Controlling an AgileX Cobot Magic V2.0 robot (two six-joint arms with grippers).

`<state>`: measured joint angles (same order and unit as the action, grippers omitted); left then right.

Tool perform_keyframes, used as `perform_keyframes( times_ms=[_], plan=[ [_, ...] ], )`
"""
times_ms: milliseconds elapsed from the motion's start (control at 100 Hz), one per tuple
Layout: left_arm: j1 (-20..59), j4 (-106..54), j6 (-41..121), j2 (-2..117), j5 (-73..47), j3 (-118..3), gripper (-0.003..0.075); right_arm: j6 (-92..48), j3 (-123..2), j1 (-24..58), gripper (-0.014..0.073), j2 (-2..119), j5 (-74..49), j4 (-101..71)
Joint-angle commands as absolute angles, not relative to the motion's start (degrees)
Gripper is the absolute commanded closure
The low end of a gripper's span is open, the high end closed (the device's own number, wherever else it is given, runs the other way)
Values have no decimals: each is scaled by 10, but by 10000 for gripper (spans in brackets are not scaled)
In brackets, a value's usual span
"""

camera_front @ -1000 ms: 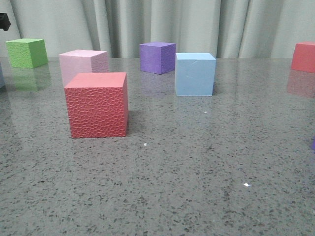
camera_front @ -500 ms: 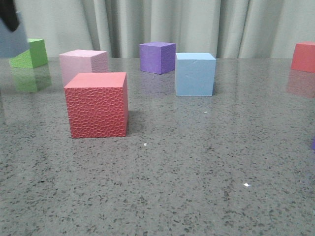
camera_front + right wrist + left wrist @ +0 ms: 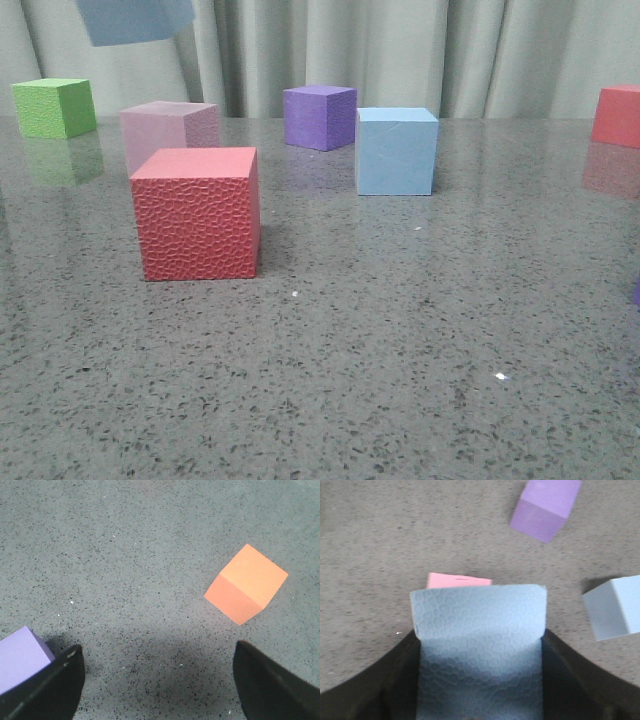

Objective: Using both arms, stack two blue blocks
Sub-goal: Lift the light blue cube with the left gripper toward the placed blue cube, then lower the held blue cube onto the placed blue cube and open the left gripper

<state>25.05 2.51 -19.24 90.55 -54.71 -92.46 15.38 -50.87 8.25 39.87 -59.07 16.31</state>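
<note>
1. 2 blue blocks are in play. The carried blue block (image 3: 479,645) sits pinched between the fingers of the left claw (image 3: 479,680), raised well clear of the counter (image 3: 400,330). In the front view it hangs at the upper left (image 3: 135,18), with the claw itself out of frame.
2. The second blue block (image 3: 396,151) rests on the counter, apart from the left claw and off to one side of it (image 3: 615,607).
3. A pink cube (image 3: 457,581) lies directly under the left claw, mostly hidden by the held block. The purple cube (image 3: 546,507) lies beyond the claw, well apart.
4. The right claw (image 3: 155,680) is spread and holds nothing. It hovers over bare counter, with an orange cube (image 3: 245,585) ahead of it and a lilac cube (image 3: 20,655) just beside one finger.
5. Progress, as judged: pickup is done; the stack is not yet made. Remaining: carry the held block over the second blue block, set it squarely on top, release. The right arm has no evident contribution yet.
</note>
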Motion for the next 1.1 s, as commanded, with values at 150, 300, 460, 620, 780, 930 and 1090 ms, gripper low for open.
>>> perform_keyframes(
  times_ms=[150, 300, 460, 620, 780, 930, 1090],
  plan=[
    [298, 4, -229, 921, -492, -956, 510, 149, -521, 79, -8, 397, -554, 170],
    [326, 0, -241, 956, -492, -991, 510, 149, -521, 79, -8, 397, -554, 166],
    [357, 0, -258, 1000, -493, -1046, 510, 149, -521, 79, -8, 397, -554, 165],
    [381, 0, -268, 1043, -514, -1102, 510, 149, -521, 79, -8, 397, -554, 162],
    [396, 0, -271, 1076, -527, -1149, 510, 149, -521, 79, -8, 397, -553, 160],
    [400, 0, -282, 1091, -529, -1168, 510, 149, -521, 79, -8, 397, -553, 157],
    [400, 0, -296, 1096, -529, -1173, 510, 149, -521, 79, -8, 397, -548, 156]
  ],
)
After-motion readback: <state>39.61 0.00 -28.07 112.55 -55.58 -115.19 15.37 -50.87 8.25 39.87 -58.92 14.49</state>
